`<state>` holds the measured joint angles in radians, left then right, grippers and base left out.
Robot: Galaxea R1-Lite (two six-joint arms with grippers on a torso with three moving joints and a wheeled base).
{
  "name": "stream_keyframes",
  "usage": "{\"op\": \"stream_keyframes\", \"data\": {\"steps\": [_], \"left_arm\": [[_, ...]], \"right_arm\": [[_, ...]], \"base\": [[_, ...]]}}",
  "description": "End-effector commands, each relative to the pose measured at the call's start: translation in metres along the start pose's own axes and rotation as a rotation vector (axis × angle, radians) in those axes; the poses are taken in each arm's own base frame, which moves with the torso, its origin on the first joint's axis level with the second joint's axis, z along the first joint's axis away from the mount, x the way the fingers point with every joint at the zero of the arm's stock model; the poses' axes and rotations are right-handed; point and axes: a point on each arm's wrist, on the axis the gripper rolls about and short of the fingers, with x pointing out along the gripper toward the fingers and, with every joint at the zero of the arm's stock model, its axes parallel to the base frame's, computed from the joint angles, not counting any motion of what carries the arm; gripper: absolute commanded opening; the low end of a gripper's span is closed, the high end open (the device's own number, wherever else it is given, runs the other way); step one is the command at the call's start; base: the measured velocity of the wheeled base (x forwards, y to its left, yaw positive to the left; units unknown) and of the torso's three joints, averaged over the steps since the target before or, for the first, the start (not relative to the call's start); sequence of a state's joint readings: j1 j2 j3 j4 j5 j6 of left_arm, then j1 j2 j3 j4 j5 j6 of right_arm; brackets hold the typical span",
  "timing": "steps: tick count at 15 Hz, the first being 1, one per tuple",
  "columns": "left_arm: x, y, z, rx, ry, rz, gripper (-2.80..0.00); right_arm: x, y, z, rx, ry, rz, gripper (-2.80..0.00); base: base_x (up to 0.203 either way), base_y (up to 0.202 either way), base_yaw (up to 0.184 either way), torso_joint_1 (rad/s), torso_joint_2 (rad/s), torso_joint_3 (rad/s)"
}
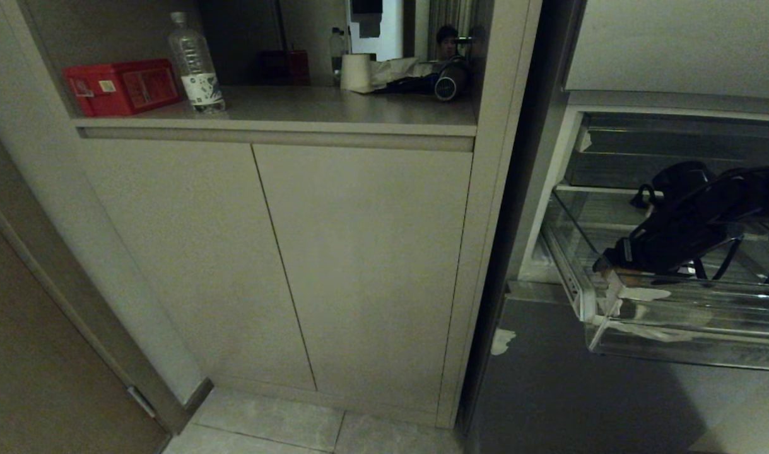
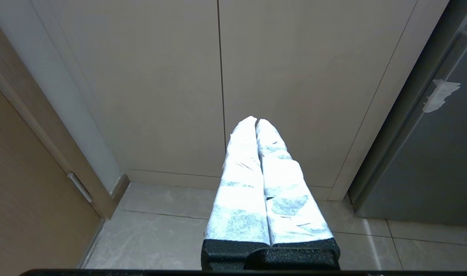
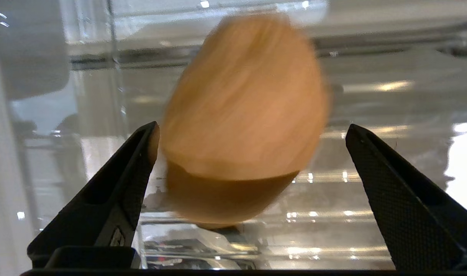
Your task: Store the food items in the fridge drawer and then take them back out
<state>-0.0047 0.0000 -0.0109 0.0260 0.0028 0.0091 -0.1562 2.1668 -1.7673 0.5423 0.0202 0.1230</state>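
A: Black fingers [image 3: 114, 195] of the right claw [image 3: 252, 134] fill the near edge of the right wrist view, spread wide apart. Between them sits a blurred tan, rounded food item [image 3: 244, 115], close against one fingertip and clear of the other, so nothing is clamped.

B: Where is that arm?

A: From the head view, the right arm [image 1: 693, 221] reaches in from the right, angled down into the clear fridge drawer [image 1: 674, 328], which is pulled out, with white tape scraps at its front corner.

B: And the other arm?

A: Left claw [image 2: 256, 120] hangs low before a beige cabinet [image 2: 160, 76], its white-wrapped fingers pressed together, holding nothing.
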Motion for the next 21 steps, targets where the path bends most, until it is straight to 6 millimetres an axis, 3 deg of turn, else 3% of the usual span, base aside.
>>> {"op": "stream_keyframes", "data": {"steps": [1,12,15,16,21], "left_arm": [[0.0,0.0,0.0,0.0,0.002,0.0,-2.8],[0.0,0.0,0.0,0.0,0.002,0.0,-2.8],[0.0,0.0,0.0,0.0,0.002,0.0,-2.8],[0.0,0.0,0.0,0.0,0.002,0.0,-2.8],[0.0,0.0,0.0,0.0,0.002,0.0,-2.8]], "right_arm": [[0.0,0.0,-0.003,0.002,0.011,0.001,0.0],[0.005,0.003,0.005,-0.004,-0.014,0.005,0.0],[0.014,0.003,0.006,-0.007,-0.013,-0.038,0.0],[0.015,0.003,0.006,-0.006,-0.011,-0.038,-2.8],[0.004,0.004,0.008,-0.003,-0.033,-0.034,-2.8]], "base": [[0.0,0.0,0.0,0.0,0.0,0.0],[0.0,0.0,0.0,0.0,0.0,0.0],[0.0,0.0,0.0,0.0,0.0,0.0],[0.0,0.0,0.0,0.0,0.0,0.0],[0.0,0.0,0.0,0.0,0.0,0.0]]}}
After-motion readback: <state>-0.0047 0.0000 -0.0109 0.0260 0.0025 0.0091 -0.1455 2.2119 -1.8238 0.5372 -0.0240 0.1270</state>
